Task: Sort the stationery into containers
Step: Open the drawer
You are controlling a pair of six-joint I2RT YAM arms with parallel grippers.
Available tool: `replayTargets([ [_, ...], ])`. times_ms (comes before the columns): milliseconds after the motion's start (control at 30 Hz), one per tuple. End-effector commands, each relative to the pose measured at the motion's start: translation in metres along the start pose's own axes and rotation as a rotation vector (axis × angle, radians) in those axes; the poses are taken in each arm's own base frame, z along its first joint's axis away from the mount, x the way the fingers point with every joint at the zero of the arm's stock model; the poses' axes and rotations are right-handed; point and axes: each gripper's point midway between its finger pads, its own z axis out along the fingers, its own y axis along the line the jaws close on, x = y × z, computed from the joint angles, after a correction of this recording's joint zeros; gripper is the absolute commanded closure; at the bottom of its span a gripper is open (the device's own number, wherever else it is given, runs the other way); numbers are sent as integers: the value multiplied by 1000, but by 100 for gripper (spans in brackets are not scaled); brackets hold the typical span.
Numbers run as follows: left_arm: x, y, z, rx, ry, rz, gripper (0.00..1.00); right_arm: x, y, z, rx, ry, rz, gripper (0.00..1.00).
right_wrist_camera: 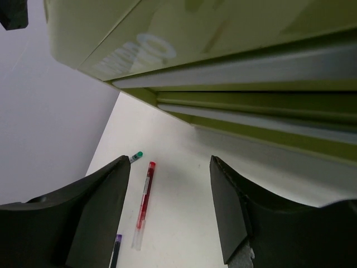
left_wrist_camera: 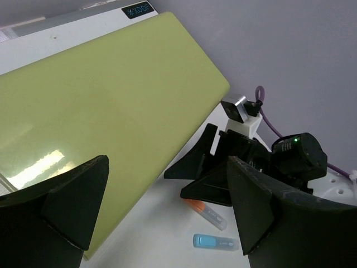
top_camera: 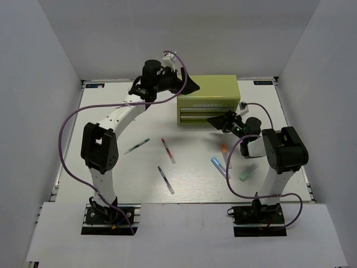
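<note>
The olive tool chest (top_camera: 207,100) stands at the back of the table with both front drawers shut. My left gripper (top_camera: 189,85) hovers open over its left top corner; the lid (left_wrist_camera: 100,111) fills the left wrist view under the left gripper (left_wrist_camera: 167,167). My right gripper (top_camera: 216,121) is open and empty, low in front of the drawers (right_wrist_camera: 251,67), just short of them, as the right gripper (right_wrist_camera: 170,162) shows in its own view. On the table lie a green-tipped pen (top_camera: 136,146), a red pen (top_camera: 168,151), a purple pen (top_camera: 165,180), an orange-capped marker (top_camera: 224,148), a blue marker (top_camera: 217,165) and a pale green stick (top_camera: 249,171).
White walls close the table in at the back and both sides. The right arm's purple cable (top_camera: 234,184) loops over the table near the blue marker and green stick. The orange-capped marker (left_wrist_camera: 209,214) and blue marker (left_wrist_camera: 215,242) lie just under the right arm.
</note>
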Motion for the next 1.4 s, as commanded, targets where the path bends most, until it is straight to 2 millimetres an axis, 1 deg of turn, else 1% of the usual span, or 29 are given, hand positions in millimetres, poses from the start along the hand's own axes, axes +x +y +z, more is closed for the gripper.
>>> replayTargets([
  [0,-20,-15,-4,23,-36,37,4,-31,29,11,-167,-97,-145,35],
  [33,-25,-15,-4,17,-49,51,4,-35,31,14,-171,-110,-147,37],
  [67,-20,-11,-1,12,-40,45,4,-39,29,16,-168,-123,-146,37],
  [100,-22,-17,1,23,-42,51,4,-37,23,18,-156,-122,-135,37],
  [233,-16,-10,11,30,-31,38,4,-47,20,21,-143,-170,-121,37],
  [333,-20,-10,13,33,-37,42,4,-55,20,22,-133,-202,-110,37],
  [367,-16,-6,16,29,-29,37,4,-58,23,23,-135,-215,-115,36],
  [433,-19,-8,15,33,-36,42,4,-66,26,21,-137,-242,-123,36],
  [533,-24,-10,13,28,-47,46,4,-69,32,19,-150,-251,-150,36],
  [633,-35,-20,7,38,-71,72,4,-64,40,13,-172,-232,-214,36],
  [667,-36,-20,7,39,-71,72,4,-60,45,11,-193,-214,-252,36],
  [700,-40,-25,2,41,-76,75,4,-51,49,5,-215,-182,-292,36],
  [733,-39,-27,0,41,-76,75,4,-48,51,2,-228,-172,-330,36],
  [767,-36,-26,-3,29,-72,60,4,-38,59,-6,-264,-133,-353,36],
  [800,-43,-36,-13,37,-89,72,4,-28,60,-12,-285,-91,-376,39],
  [833,-35,-35,-16,34,-81,53,4,-17,62,-20,-311,-45,-391,39],
  [867,-46,-50,-29,54,-117,50,4,-13,69,-27,-343,-23,-424,41],
  [900,-29,-48,-30,45,-97,18,4,-8,72,-32,-367,6,-450,42],
  [933,-27,-53,-35,51,-104,-13,4,-10,80,-38,-380,0,-480,42],
  [1033,-15,-63,-56,70,-132,-44,4,-10,78,-44,-369,13,-530,44],
  [1067,-13,-64,-60,62,-139,-64,4,-13,83,-46,-381,2,-588,44],
  [1100,0,-65,-63,65,-126,-69,4,-7,81,-47,-392,33,-628,44],
  [1133,-3,-73,-71,72,-137,-76,4,-11,93,-50,-420,26,-685,42],
  [1167,4,-71,-73,67,-128,-82,4,-10,86,-47,-417,41,-811,39],
  [1200,-2,-77,-79,76,-142,-72,4,-5,85,-48,-396,82,-821,38],
  [1233,3,-74,-78,70,-132,-79,4,1,77,-50,-374,120,-921,36],
  [1267,5,-76,-82,68,-130,-81,4,-5,71,-49,-336,136,-1023,35],
  [1300,5,-76,-82,68,-130,-81,4,5,64,-50,-337,182,-1089,35],
  [1367,10,-79,-86,80,-130,-93,4,-6,59,-51,-267,188,-1229,30],
])
